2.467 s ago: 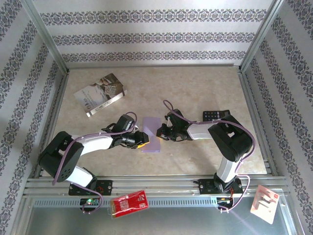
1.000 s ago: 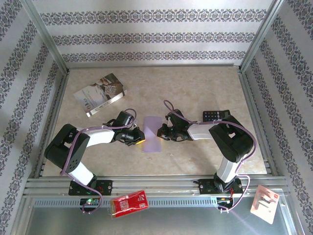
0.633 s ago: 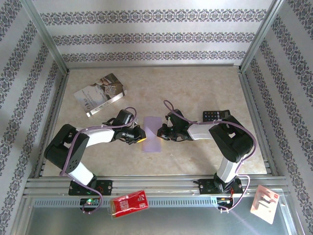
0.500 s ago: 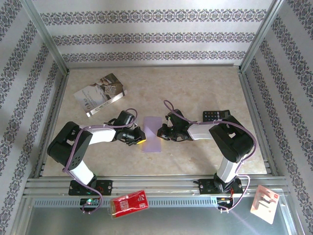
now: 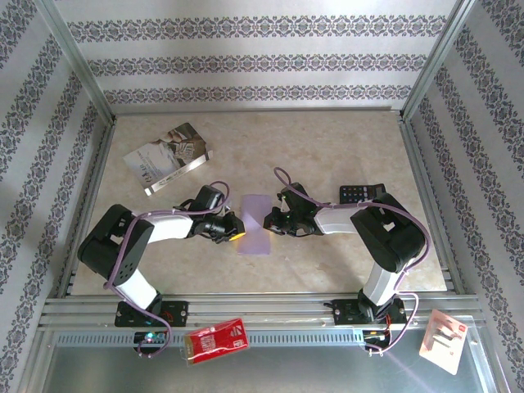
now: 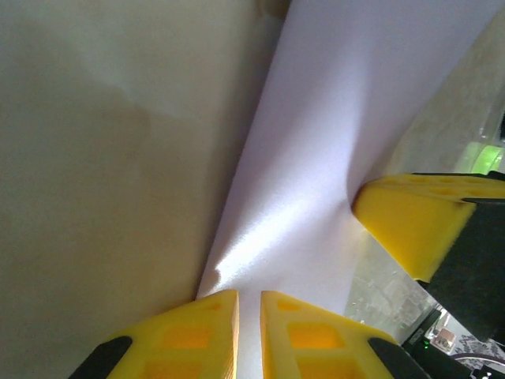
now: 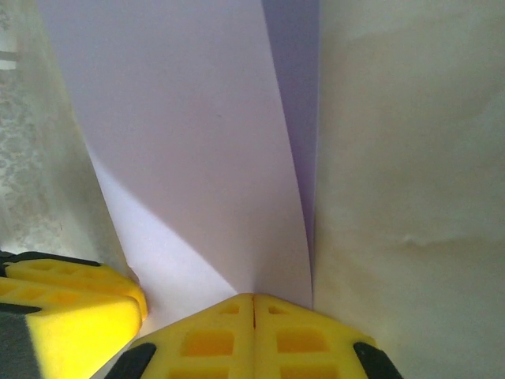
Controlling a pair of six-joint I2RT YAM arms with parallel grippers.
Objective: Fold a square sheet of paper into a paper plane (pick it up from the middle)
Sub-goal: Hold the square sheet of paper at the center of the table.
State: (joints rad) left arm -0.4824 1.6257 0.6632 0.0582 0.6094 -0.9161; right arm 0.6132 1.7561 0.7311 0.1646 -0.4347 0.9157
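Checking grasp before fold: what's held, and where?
Right gripper pinches the square sheet of paper at its right edge; left gripper at the left edge, grip unclear.

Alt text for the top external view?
The left gripper, still part open, and the shut right gripper are at opposite edges of a pale lilac paper sheet at centre. A printed booklet lies far left; a black calculator sits beside the right arm.

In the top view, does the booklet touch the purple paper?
No, the booklet lies well apart from the paper, off to its far left.
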